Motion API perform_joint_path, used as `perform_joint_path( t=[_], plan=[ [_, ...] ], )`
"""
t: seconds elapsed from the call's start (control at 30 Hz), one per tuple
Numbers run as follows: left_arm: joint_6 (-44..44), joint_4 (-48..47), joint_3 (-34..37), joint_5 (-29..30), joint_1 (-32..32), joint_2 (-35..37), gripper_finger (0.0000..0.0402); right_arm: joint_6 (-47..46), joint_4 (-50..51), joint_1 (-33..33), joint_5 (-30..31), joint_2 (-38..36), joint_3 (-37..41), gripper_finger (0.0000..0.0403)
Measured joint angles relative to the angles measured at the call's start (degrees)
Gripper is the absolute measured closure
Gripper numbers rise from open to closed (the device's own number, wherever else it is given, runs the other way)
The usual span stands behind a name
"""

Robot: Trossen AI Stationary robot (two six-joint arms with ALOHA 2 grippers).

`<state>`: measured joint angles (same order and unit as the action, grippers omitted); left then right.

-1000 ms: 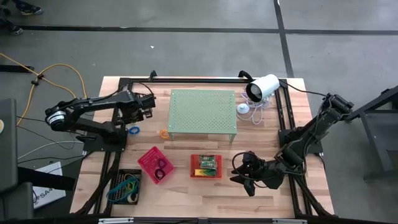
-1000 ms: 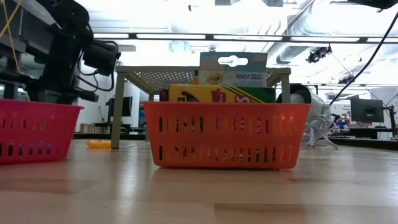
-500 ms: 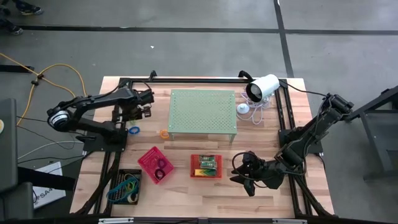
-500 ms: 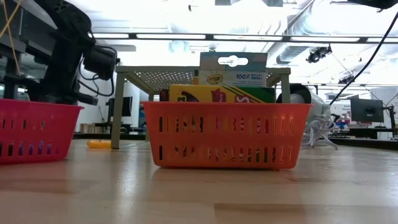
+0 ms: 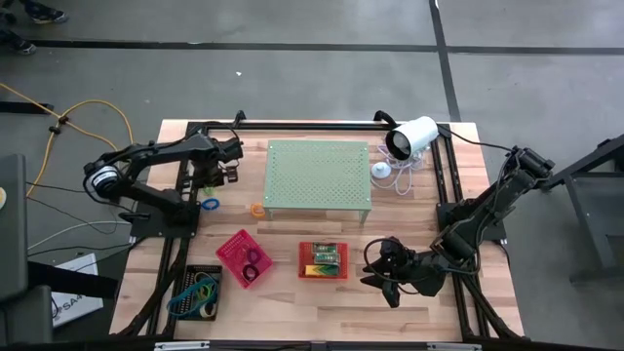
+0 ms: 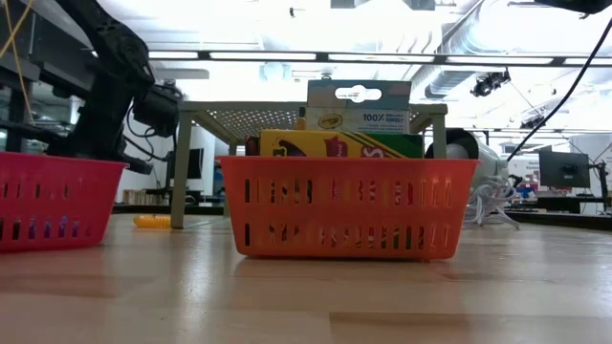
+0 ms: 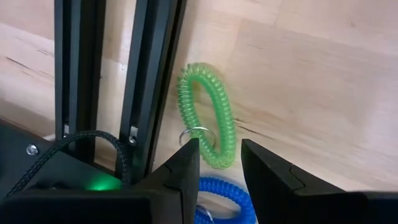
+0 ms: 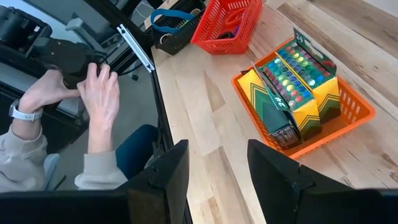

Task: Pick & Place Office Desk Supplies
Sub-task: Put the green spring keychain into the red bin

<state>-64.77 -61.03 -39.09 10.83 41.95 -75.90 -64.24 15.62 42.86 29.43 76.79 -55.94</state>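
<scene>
While three trays already hold supplies, left hand point(image 7: 217, 168), open, hovers over green coil band point(image 7: 208, 124) by the counter's left rail; blue point(image 5: 210, 205), orange point(image 5: 256, 210) loose. Right hand point(image 8: 214, 168) parked open.

The left arm is stretched across the far left of the table, its gripper point(image 5: 231, 166) pointed down, fingers point(image 7: 180, 171) parted with nothing held. The right gripper point(image 5: 375, 270) is parked high near the front right, fingers point(image 8: 171, 171) apart, empty.
</scene>
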Motion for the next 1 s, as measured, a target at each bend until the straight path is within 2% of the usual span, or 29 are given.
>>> perform_joint_path(
  t=[0.6, 1.0],
  plan=[
    [-0.11, 3.55, 0.00, 0.27, 0.01, -6.36, 0.0291, -0.01, 0.00, -0.01, -0.01, -0.01, -0.02, 0.0252],
    [3.15, 6.93, 0.00, 0.96, 0.38, -7.04, 0.0291, -0.01, 0.00, -0.01, -0.02, 0.00, 0.00, 0.0252]
  ],
)
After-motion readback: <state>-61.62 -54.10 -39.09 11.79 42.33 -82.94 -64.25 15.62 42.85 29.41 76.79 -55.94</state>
